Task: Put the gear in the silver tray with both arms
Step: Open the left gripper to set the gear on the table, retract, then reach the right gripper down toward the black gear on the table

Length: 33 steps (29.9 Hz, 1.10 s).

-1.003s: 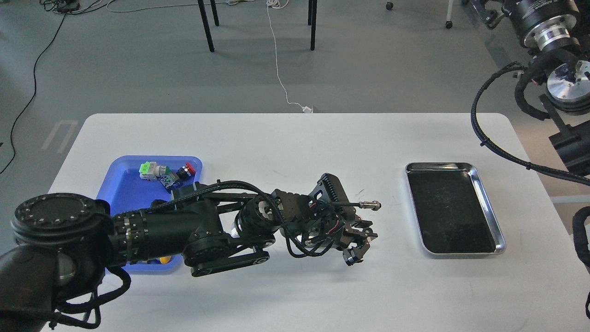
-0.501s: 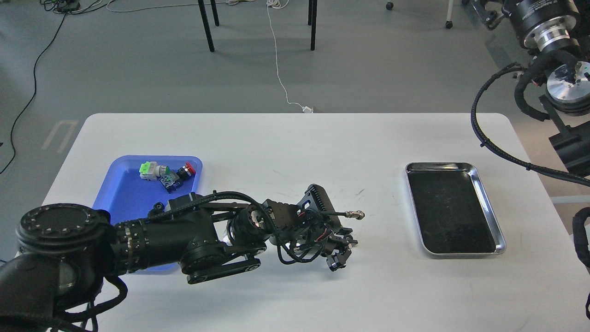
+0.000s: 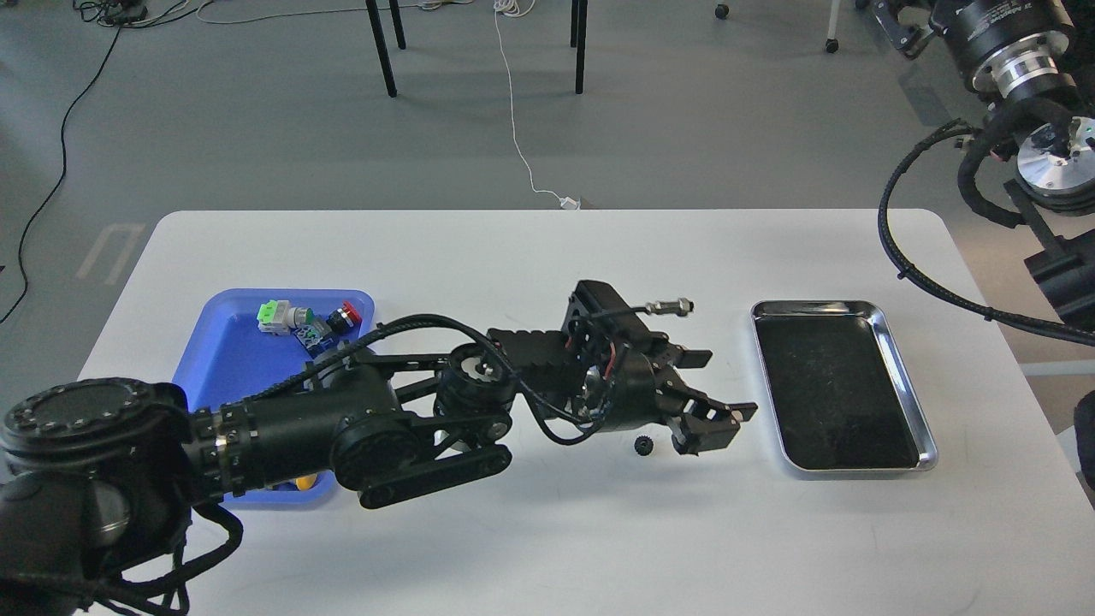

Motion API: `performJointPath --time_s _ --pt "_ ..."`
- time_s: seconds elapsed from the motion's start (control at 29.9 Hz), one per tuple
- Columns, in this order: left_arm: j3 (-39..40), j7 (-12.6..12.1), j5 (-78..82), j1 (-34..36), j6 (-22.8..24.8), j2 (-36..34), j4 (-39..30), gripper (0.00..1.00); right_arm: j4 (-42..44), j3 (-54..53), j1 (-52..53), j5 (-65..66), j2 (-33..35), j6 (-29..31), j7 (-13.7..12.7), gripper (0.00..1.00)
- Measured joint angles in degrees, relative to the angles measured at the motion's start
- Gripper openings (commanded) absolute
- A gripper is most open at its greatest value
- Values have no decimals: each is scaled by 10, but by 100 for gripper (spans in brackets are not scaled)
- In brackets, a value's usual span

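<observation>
The silver tray (image 3: pixel 907 376) lies on the right part of the white table, with nothing in it. A small black gear (image 3: pixel 642 445) lies on the table left of the tray. My left gripper (image 3: pixel 717 385) is just above and to the right of the gear, its fingers spread apart and holding nothing, its tips close to the tray's left rim. My right arm (image 3: pixel 1039 154) hangs high at the right edge; its gripper does not show.
A blue plastic tray (image 3: pixel 231 359) at the left holds several small parts, partly hidden by my left arm. A metal cable plug (image 3: pixel 671 306) sticks out above the left wrist. The table's (image 3: pixel 547 257) far edge borders grey floor with chair legs and cables.
My left arm has swung right and away from me toward the silver tray. Its fingers have spread open. The gear now lies on the table below the gripper.
</observation>
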State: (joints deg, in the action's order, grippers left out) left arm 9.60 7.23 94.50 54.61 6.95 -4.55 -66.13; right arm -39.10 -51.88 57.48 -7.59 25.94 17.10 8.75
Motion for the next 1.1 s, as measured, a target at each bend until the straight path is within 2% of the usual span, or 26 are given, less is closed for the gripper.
performJointPath --time_s 0.1,0.23,0.43,0.64,0.77,1.0,1.1 --pt "66 1 -179 0 4 -55 -1 97 -14 14 5 4 17 2 2 99" --pt "136 1 -422 -1 47 -124 6 98 -32 43 22 12 25 17 6 99" --pt "234 -2 -742 -2 83 -189 55 98 -37 164 106 79 40 60 17 99" --pt "313 -2 -904 -3 146 -222 203 98 -36 352 229 125 24 70 38 99" --pt "338 -2 -963 -6 198 -252 282 98 -36 472 294 188 -32 72 40 99" --pt "343 -5 -1072 -53 210 -305 299 98 -42 605 352 299 -123 86 45 99" --pt "344 -5 -1102 -62 210 -321 297 98 -56 697 395 354 -156 105 67 99"
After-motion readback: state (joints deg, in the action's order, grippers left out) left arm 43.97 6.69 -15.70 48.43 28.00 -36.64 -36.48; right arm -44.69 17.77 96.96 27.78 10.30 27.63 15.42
